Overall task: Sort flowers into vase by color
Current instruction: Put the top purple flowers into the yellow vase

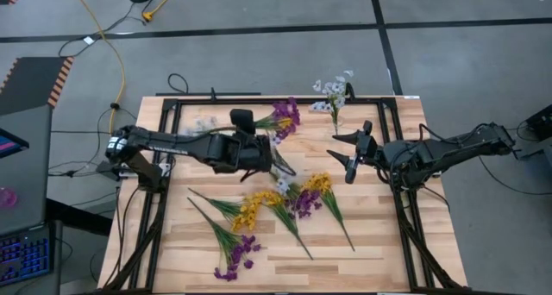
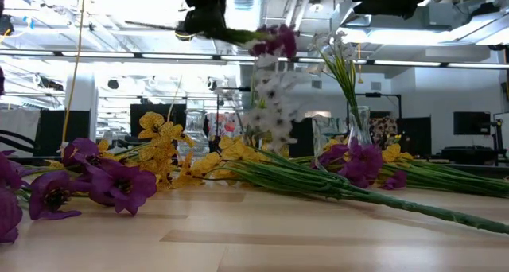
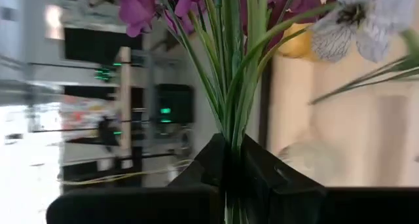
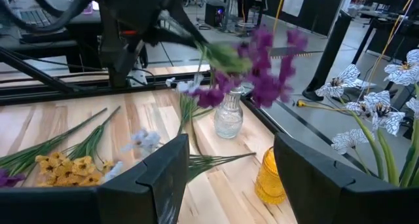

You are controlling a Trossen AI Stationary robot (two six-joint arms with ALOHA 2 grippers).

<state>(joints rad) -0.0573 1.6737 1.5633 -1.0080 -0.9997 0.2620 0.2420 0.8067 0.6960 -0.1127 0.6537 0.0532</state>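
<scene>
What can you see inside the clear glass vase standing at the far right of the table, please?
The clear glass vase holds one sprig of pale bluish-white flowers, its green stems standing upright. No other colour shows in it. The stem ends at the bottom cannot be made out.

The bench (image 1: 371, 243) is pale blond wood with a black frame. Loose flowers on it are purple (image 1: 237, 259) and yellow (image 1: 248, 210) on green stems. A purple sprig (image 1: 287, 116) hangs between black fingers (image 3: 262, 178). White blossoms (image 4: 366, 106) carry dark veining. One vase (image 4: 230, 116) is clear glass; another (image 4: 270, 178) looks amber-yellow, though partly hidden.
</scene>
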